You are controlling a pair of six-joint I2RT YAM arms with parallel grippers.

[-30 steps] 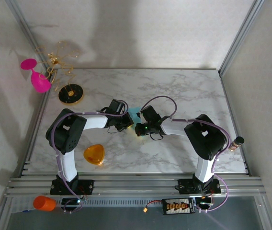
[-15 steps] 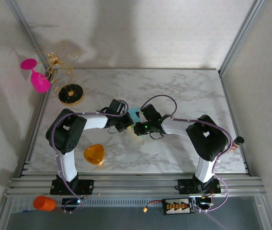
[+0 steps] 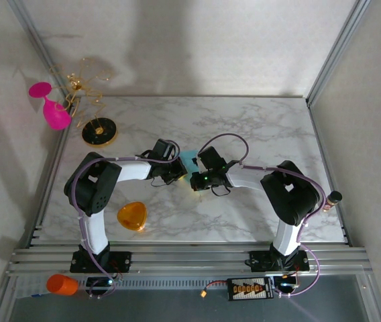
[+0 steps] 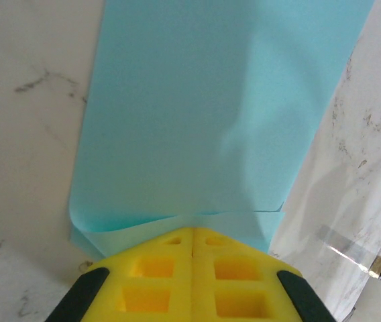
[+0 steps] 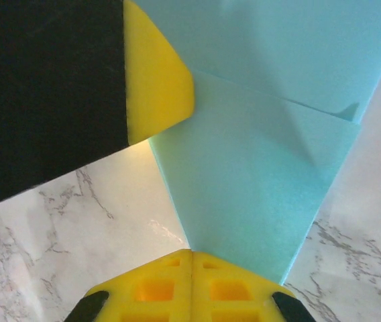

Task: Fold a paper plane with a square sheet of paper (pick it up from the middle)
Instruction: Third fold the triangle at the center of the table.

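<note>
Now, left hand (image 4: 192, 233) and right hand (image 5: 191, 254) each clamped tight on the partly folded teal sheet (image 4: 204, 100).

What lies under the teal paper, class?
The white marble table shows on both sides of the teal paper. The part directly beneath is covered by the sheet.
</note>
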